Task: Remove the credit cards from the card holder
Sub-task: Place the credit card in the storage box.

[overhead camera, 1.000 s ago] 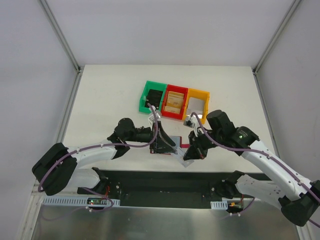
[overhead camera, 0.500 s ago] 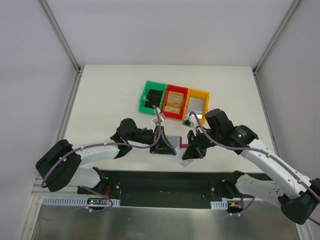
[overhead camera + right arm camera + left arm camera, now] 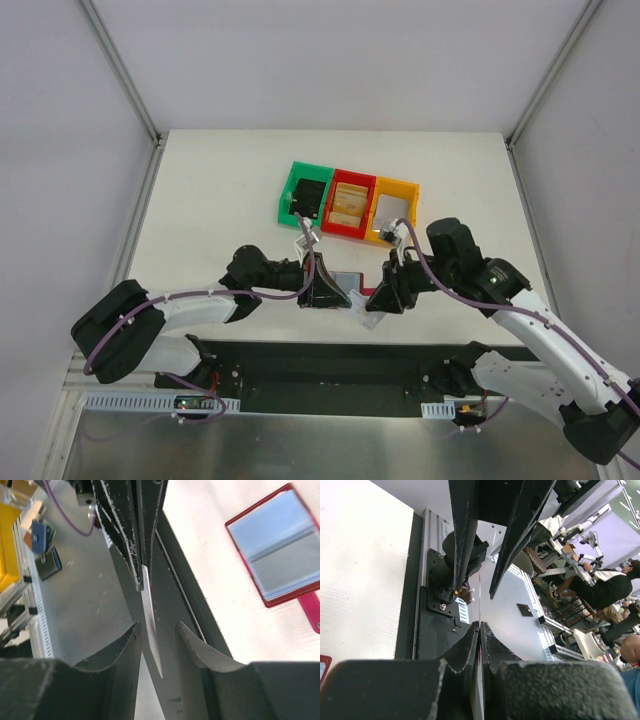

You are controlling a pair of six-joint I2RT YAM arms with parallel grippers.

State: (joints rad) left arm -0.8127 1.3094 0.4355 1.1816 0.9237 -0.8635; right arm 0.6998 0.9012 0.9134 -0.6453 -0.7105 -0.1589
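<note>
**Card held in mid-air between both grippers, holder open on the surface**

- Left gripper (image 3: 480, 630): jaws were shut on a thin pale card (image 3: 150, 622), pinching it at one end. Card was seen edge-on in both wrist views, so its face couldn't be read.
- Right gripper (image 3: 157, 626): jaws stood apart, one finger (image 3: 127, 652) on each side of the same card. There was a visible gap on one side. On the other side I couldn't tell whether the pad touched, but it was not clamping.
- The two grippers met tip to tip over the near edge of the surface (image 3: 220, 200), left one coming in from the left and right one from the right, with the card between them.
- Card holder (image 3: 277, 545): lay flat and unfolded on the surface. Both grey-blue panels (image 3: 287, 567) faced up inside the dark red border, and the red strap tab (image 3: 311, 611) stuck out from one edge. It was apart from the right gripper and not held. In the top view it sat just under and beside the left gripper, near of the bins.
- Green bin (image 3: 291, 180), red bin (image 3: 352, 176) and yellow bin (image 3: 399, 185) stood in a touching row, far of the holder. Contents were too small to name.
</note>
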